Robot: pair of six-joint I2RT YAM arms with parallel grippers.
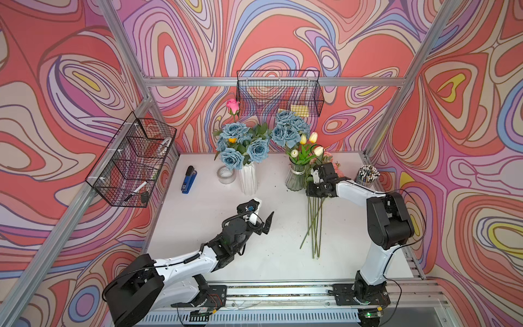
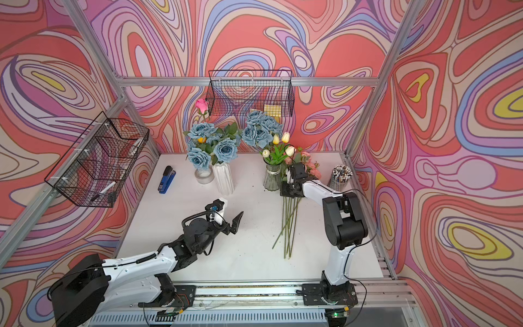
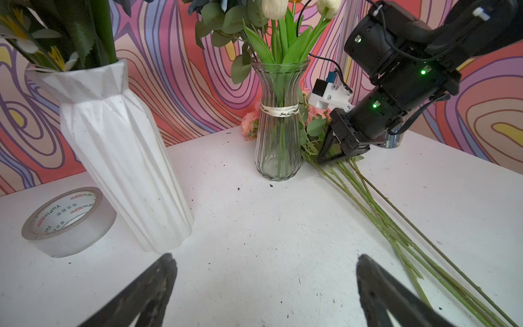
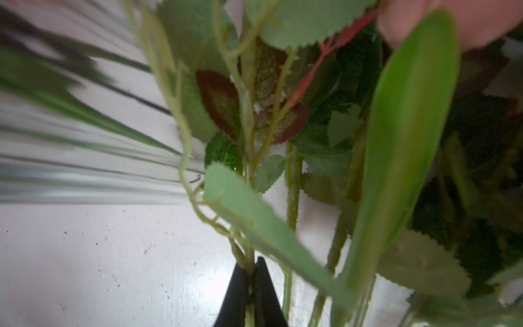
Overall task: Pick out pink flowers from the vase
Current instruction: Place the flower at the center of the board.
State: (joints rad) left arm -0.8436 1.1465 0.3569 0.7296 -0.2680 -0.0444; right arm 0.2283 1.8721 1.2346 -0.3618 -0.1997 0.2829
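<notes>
Several pink flowers (image 1: 328, 156) (image 2: 308, 164) lie on the table right of the glass vase (image 1: 295, 178) (image 3: 278, 141), their long green stems (image 1: 314, 223) (image 3: 396, 223) running toward the front. My right gripper (image 1: 310, 194) (image 3: 325, 158) (image 4: 252, 263) is low beside that vase, shut on one thin green stem (image 4: 239, 249) among the leaves. A deep pink rose (image 1: 232, 104) (image 2: 201, 105) stands above the blue roses in the white vase (image 1: 248, 178) (image 3: 121, 155). Over the middle of the table my left gripper (image 1: 264, 218) (image 3: 266, 259) is open, with nothing between its fingers.
Cream and yellow tulips (image 1: 308, 141) fill the glass vase, with blue roses (image 1: 288, 127) behind. A tape roll (image 1: 226, 175) (image 3: 68, 220) and a blue stapler (image 1: 189, 179) lie left of the white vase. A pen cup (image 1: 366, 175) stands at the back right. Wire baskets (image 1: 133, 161) hang on the walls.
</notes>
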